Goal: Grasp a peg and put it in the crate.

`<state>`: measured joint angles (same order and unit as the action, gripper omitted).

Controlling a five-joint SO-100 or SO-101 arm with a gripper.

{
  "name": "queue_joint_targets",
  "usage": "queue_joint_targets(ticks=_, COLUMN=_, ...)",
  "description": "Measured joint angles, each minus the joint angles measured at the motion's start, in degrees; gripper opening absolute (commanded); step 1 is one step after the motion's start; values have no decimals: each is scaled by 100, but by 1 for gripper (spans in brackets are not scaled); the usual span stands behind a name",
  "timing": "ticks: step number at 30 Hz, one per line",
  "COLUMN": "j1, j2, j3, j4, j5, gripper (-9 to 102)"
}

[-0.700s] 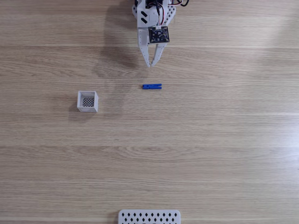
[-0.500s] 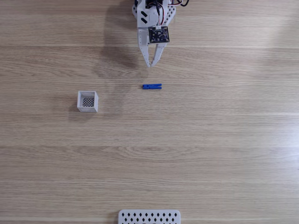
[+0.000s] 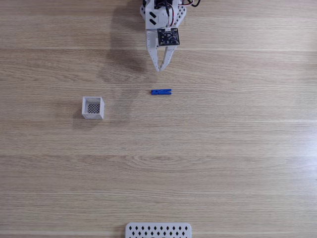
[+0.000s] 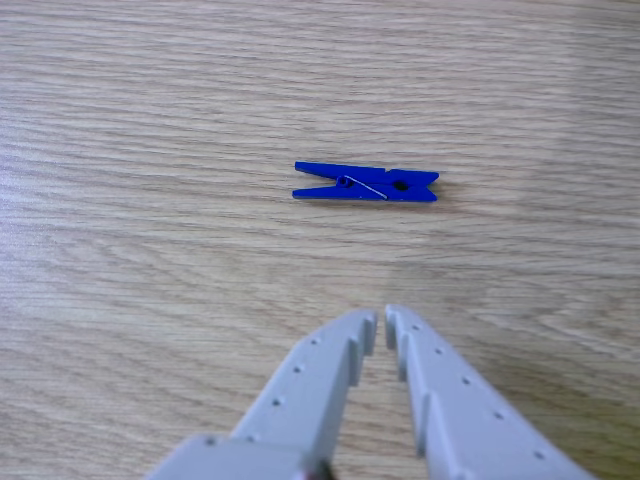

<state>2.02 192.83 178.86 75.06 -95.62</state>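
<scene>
Nothing is yet done; the peg [image 3: 161, 91] is seen flat on the table [image 3: 223, 158], well to the right of the crate [image 3: 93, 107] in the fixed view; the gripper [image 4: 380, 320] is held clenched and empty just short of the peg; grasping, carrying and dropping are left.

Readable text: none in either view.
Peg [image 4: 366, 184]: plain blue, no lettering or number.
Crate [image 3: 93, 107]: plain white walls, no label.
Gripper [image 3: 159, 69]: white fingers bear no marking; the dark board above them is too small to read.
Perforated plate [image 3: 158, 230]: diamond holes, no writing.
</scene>
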Motion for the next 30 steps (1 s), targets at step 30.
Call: queue_joint_targets(ticks=30, j1=-352, j2=-3437, j3=-2276, j4=879, j5=2663, gripper=0)
